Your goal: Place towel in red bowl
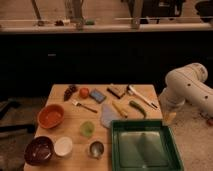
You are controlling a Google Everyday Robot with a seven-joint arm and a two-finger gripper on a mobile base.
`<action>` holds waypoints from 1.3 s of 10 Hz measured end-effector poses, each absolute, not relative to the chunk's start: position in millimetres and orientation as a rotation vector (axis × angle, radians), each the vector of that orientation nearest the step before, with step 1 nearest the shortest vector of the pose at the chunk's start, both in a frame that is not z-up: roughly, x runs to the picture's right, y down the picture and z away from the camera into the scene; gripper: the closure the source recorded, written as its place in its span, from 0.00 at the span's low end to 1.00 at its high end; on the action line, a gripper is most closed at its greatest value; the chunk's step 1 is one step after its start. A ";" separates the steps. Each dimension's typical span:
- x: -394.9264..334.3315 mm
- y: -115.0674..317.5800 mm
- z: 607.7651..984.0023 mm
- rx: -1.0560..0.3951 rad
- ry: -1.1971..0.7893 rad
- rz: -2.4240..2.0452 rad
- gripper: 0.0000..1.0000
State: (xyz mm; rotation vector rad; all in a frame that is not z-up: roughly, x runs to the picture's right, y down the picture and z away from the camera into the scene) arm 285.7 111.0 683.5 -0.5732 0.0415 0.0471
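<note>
The towel (107, 116) is a pale grey-blue cloth lying flat near the middle of the wooden table (65, 125), just beyond the green tray. The red bowl (50, 115) is orange-red and sits empty at the table's left side. My white arm (187, 87) hangs beside the table's right edge. The gripper (170, 118) points down off the table's right side, well away from the towel and the bowl, and holds nothing that I can see.
A green tray (167, 150) fills the front right. A dark bowl (39, 150), white bowl (63, 146), metal cup (96, 148) and green cup (87, 129) stand in front. Grapes (70, 91), a red fruit (84, 92), blue sponge (98, 95), fork (84, 105) and utensils (140, 96) lie behind.
</note>
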 end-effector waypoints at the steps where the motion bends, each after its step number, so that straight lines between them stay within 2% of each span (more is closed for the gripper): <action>1: 285.7 111.0 683.5 -0.573 0.041 0.047 0.20; 13: 285.3 111.1 684.8 -0.578 0.030 0.029 0.20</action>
